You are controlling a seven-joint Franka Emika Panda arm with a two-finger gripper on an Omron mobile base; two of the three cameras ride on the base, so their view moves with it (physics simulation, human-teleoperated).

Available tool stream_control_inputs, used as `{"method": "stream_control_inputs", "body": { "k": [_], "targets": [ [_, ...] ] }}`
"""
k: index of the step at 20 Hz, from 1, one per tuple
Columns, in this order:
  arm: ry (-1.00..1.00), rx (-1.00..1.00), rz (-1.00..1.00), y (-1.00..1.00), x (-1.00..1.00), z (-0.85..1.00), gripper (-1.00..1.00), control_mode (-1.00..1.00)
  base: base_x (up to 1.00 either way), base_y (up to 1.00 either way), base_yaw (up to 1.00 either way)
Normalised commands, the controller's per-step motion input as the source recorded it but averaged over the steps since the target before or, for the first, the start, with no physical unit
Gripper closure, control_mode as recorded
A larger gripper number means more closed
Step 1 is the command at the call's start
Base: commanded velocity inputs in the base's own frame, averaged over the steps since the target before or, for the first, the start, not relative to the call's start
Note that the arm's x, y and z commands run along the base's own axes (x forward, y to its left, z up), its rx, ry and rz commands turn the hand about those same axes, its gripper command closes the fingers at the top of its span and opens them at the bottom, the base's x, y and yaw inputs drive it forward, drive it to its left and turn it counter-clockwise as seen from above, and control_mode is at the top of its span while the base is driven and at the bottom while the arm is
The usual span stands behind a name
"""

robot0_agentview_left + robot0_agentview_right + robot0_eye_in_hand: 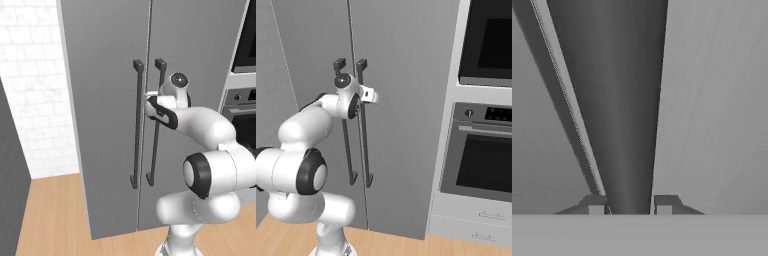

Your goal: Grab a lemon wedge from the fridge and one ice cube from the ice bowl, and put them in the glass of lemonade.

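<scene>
The gripper (629, 204) is clenched around a dark bar handle (619, 100) of the closed fridge (100, 125); the wall oven (481, 150) stands at 3 o'clock.

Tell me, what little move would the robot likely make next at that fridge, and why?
Probably pull the handle back toward itself to swing the door open. In the hand view the dark bar runs between the two fingertips, which sit close on either side of it, so the gripper seems set on it. The fridge doors look fully closed, and the lemon wedge is inside.
</scene>
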Motion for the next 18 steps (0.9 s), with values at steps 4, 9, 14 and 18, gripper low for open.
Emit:
{"method": "stream_control_inputs", "body": {
  "k": [4, 9, 14, 18],
  "targets": [
    [0.0, 0.02, -0.11, -0.76, -0.1, 0.16, 1.0, -1.0, 0.0, 0.0, 0.0],
    [0.0, 0.09, -0.09, -0.94, -0.4, 0.14, 1.0, -1.0, 0.0, 0.0, 0.0],
    [0.0, 0.13, -0.1, -1.0, -0.76, 0.21, 1.0, -1.0, 0.0, 0.0, 0.0],
    [0.0, 0.14, -0.1, -1.0, -0.83, 0.18, 1.0, -1.0, 0.0, 0.0, 0.0]
  ]
}}
